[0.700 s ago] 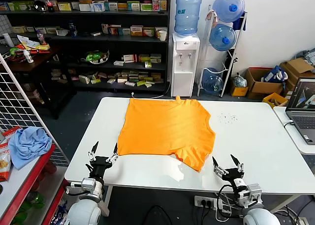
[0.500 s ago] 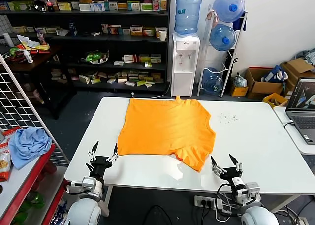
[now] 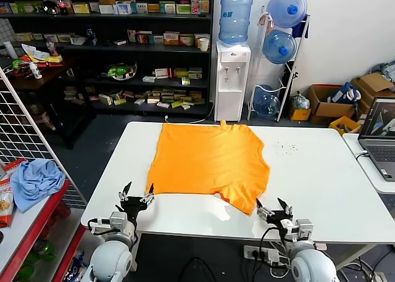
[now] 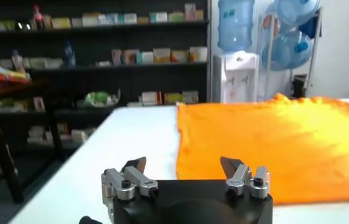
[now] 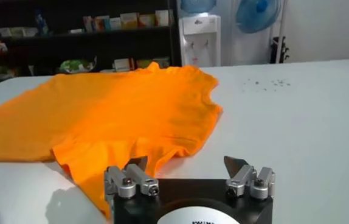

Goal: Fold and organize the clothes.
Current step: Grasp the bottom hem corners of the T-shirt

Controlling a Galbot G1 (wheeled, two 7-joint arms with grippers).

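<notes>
My left claw (image 3: 137, 195) and right claw (image 3: 274, 208) gape wide before the flat bright orange cotton T-shirt (image 3: 210, 161); probably I pinch its near hem next.

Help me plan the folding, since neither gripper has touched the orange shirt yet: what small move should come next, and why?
Probably advance the left gripper to the T-shirt's near hem corner. The shirt lies spread flat on the white table; both grippers, including the right gripper, sit open at the near edge, holding nothing.

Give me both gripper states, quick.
Left gripper: open, holding nothing, near the T-shirt corner.
Right gripper: open, holding nothing.
</notes>
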